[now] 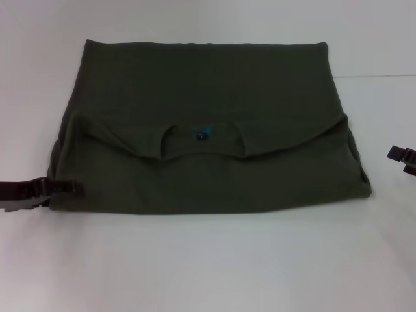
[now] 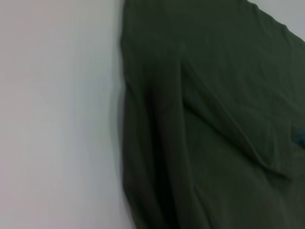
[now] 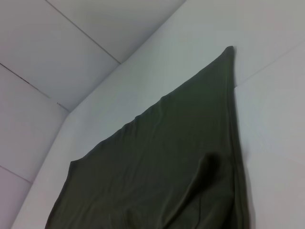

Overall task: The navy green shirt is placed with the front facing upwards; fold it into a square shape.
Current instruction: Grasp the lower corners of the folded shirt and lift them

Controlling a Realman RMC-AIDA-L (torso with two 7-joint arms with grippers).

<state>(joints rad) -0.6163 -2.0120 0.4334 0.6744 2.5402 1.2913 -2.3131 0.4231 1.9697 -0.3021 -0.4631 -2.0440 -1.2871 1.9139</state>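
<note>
Big white table (image 1: 208,266), with shirt (image 1: 208,130) lying flat mid-table, folded into a wide slab, collar and blue label (image 1: 201,134) facing up. Left gripper (image 1: 62,188) low at shirt's near-left corner, fingers open on the edge there. Right gripper (image 1: 403,159) parked off shirt's right side, not touching; its fingers are open.

The right pincer (image 1: 404,159) is cut off by the head view's edge; the collar label (image 1: 201,134) is unreadable.

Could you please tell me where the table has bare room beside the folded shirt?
Bare table lies nearer than the navy green shirt, also beyond it. Left gripper crowds its near left corner; right gripper hangs off its right edge.
</note>
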